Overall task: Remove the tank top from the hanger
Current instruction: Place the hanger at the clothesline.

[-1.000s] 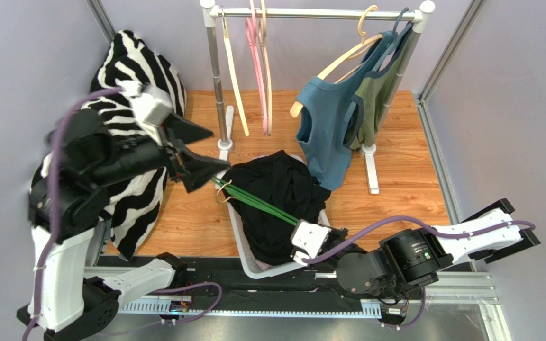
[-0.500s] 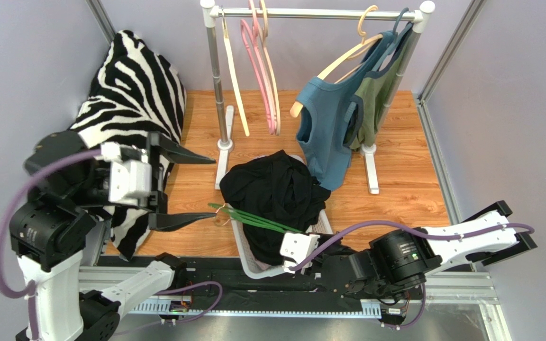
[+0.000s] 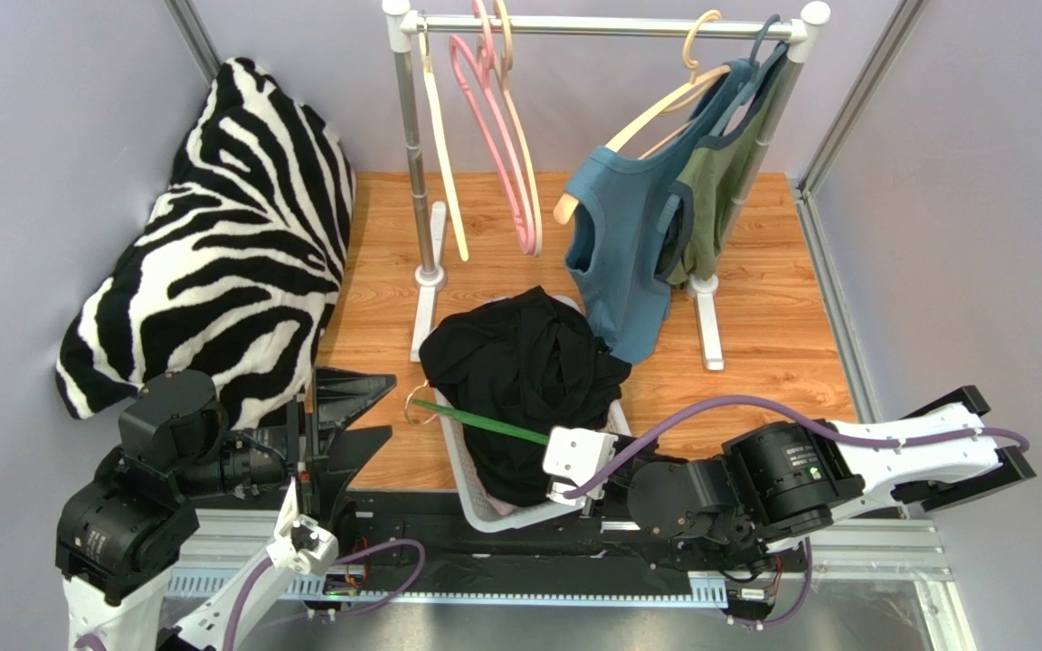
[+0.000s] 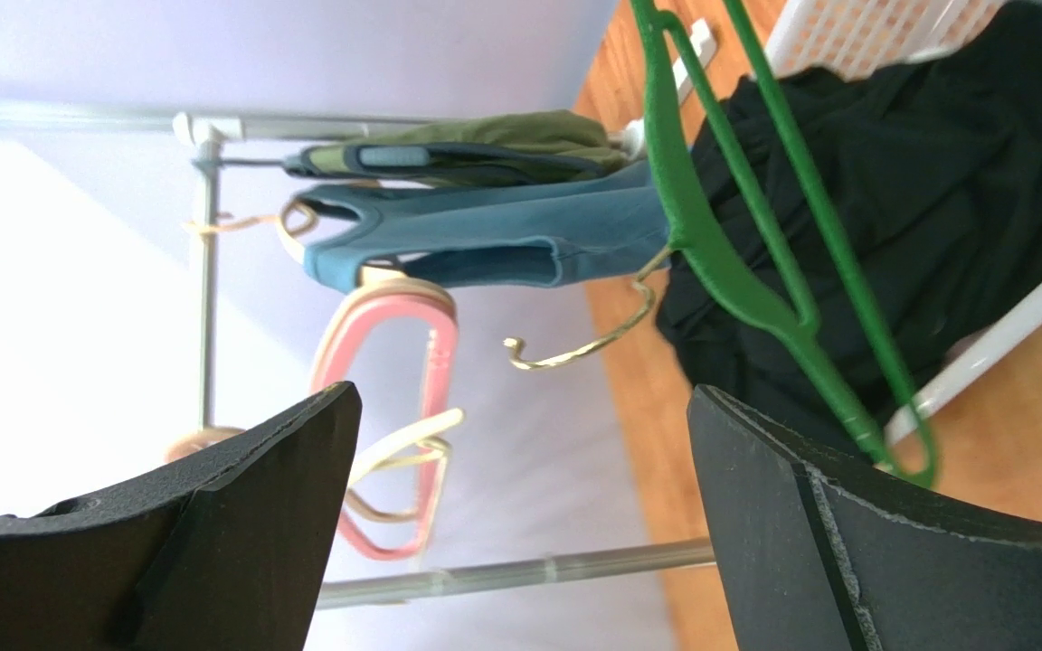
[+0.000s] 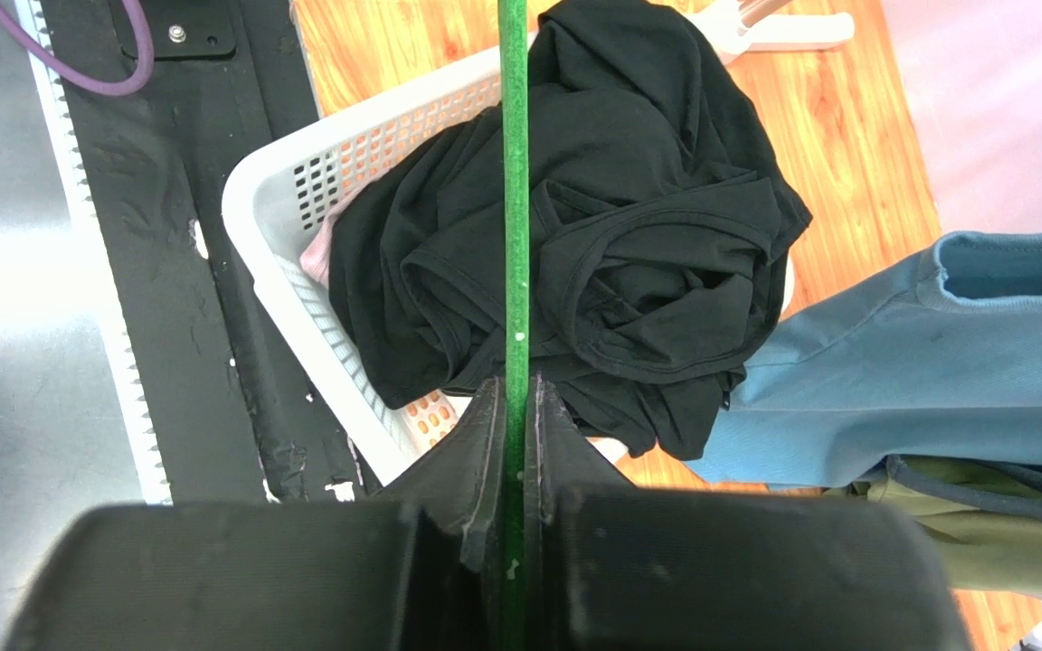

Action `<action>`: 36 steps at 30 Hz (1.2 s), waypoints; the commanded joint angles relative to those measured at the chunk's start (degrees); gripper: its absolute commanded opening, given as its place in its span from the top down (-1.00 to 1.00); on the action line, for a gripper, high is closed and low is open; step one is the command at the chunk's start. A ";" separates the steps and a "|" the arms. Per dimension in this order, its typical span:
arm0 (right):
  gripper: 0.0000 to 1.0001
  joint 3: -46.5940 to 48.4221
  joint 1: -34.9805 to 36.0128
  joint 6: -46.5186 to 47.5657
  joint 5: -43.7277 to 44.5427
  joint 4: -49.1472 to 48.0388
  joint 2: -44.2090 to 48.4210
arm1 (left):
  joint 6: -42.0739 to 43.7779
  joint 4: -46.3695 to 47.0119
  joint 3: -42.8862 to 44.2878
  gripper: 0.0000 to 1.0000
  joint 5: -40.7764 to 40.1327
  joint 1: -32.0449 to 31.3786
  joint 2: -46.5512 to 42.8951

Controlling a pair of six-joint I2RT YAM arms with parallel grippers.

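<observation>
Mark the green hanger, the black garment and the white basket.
green hanger [image 5: 514, 204], right wrist view, its straight bar.
black garment [image 3: 527, 360], top view, middle of the heap.
white basket [image 5: 336, 143], right wrist view, its perforated wall.

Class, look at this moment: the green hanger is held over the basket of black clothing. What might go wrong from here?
1. The right pincer clamps the thin green hanger near one end only, so its long free end may swing or slip.
2. The hanger passes over the black garment in the white basket; its hook could snag fabric or rim. The left pincer stands open and apart, giving no support.
</observation>
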State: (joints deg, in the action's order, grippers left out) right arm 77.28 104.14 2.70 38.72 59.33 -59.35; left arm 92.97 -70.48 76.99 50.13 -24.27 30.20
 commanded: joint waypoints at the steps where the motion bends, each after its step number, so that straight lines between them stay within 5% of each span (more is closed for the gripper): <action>1: 1.00 3.23 -0.86 0.99 -2.33 -1.50 -0.59 | 18.18 0.25 -0.61 -0.98 1.90 0.19 1.27; 12: 1.00 5.25 -3.15 3.80 -5.49 -0.71 -2.52 | 33.68 -8.09 -1.31 -0.93 -1.70 0.19 4.79; 22: 1.00 6.48 -6.75 6.79 -7.78 -0.71 -3.40 | 39.56 -15.82 -1.84 -0.46 -1.97 0.19 4.26; 32: 1.00 9.64 -7.90 9.43 -9.54 -0.27 -5.95 | 45.28 -17.33 -4.04 -0.39 -0.65 0.19 5.05; 36: 1.00 10.26 -7.98 9.87 -9.45 -0.09 -6.48 | 43.62 -17.06 -3.43 -0.22 -1.87 0.19 6.01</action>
State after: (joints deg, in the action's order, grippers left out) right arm 84.47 96.53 10.68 29.32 60.60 -65.73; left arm 112.09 -77.10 73.10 46.22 -24.27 34.76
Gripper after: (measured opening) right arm 0.029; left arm 0.650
